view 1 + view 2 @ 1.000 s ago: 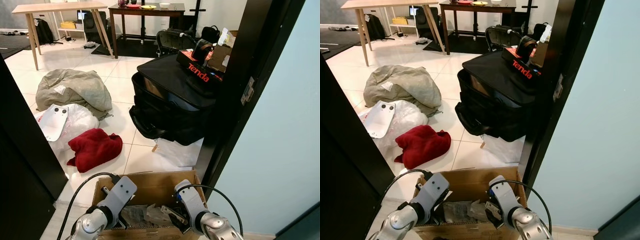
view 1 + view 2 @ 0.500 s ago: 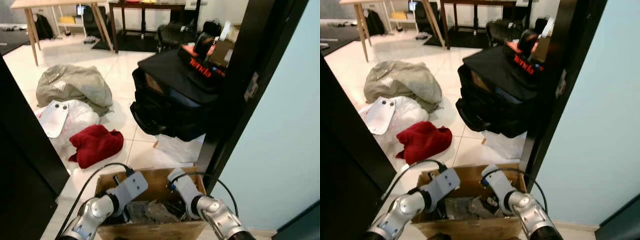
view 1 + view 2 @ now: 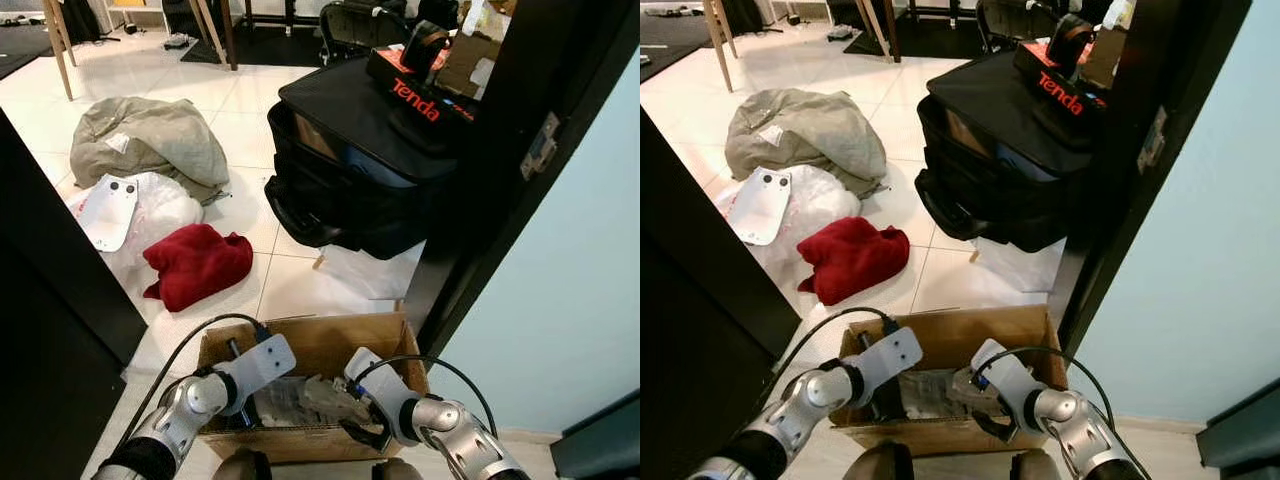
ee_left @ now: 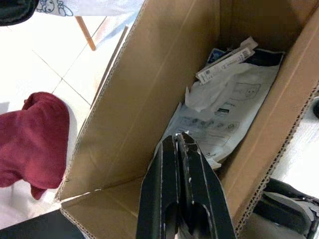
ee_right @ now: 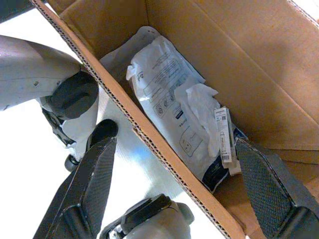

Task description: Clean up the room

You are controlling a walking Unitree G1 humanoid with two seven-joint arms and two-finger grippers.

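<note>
An open cardboard box [image 3: 325, 341] stands on the floor right before me, with white printed packets [image 5: 169, 99] and a small barcode-labelled carton [image 4: 225, 60] inside. My left gripper [image 4: 180, 143] is shut and empty, and reaches down into the box's left part above a packet [image 4: 219, 117]. My right gripper [image 5: 175, 143] is open and straddles the box's near wall [image 5: 149, 144], one finger [image 5: 94, 179] outside and the other inside. On the tiles beyond the box lies a red cloth [image 3: 195, 262].
A grey-green bundle [image 3: 150, 150] and a white plastic bag [image 3: 150, 215] lie further left. A big black bag [image 3: 360, 170] with a Tenda box [image 3: 420, 95] on top stands ahead. A black door frame [image 3: 490, 200] rises on the right and a dark panel [image 3: 50, 310] on the left.
The head views have tilted down and nearer to the box. My right gripper has drawn back from inside the box to its near wall. The left gripper stays in the box.
</note>
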